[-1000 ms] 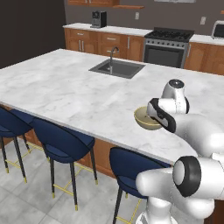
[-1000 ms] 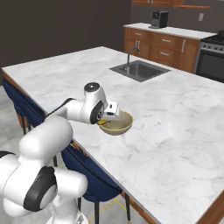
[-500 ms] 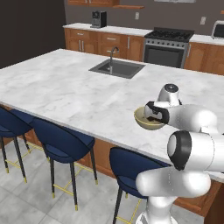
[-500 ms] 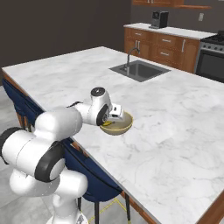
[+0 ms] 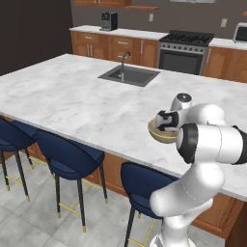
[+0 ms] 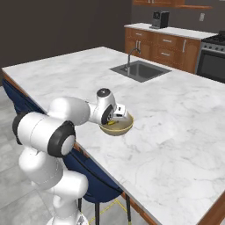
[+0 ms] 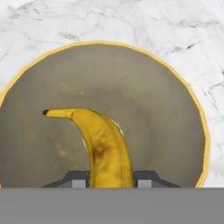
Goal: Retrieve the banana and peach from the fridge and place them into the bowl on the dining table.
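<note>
One banana in play, pinched between the two dark fingertips of the gripper, jaws clamped on its thick end. The curved tip points away from the hand, out over the middle of the bowl. The hand view looks straight down into the bowl; can't tell if the fruit touches the bowl floor or hangs just above it. The bowl sits on the dining table, near the edge closest to the robot, well apart from the sink. In the right base view the gripper is tipped into the bowl from the near side, with a bit of yellow showing inside.

Handling guess: the banana is light, soft under the skin, bruises easily, smooth and a bit slippery, curved so it can roll in the grip. Best hold is across the thicker mid-section with moderate squeeze, not at the thin tip. A brown patch on the peel is visible.

Judgement: banana placement nearly done, release is next. The peach looks not yet delivered.
</note>
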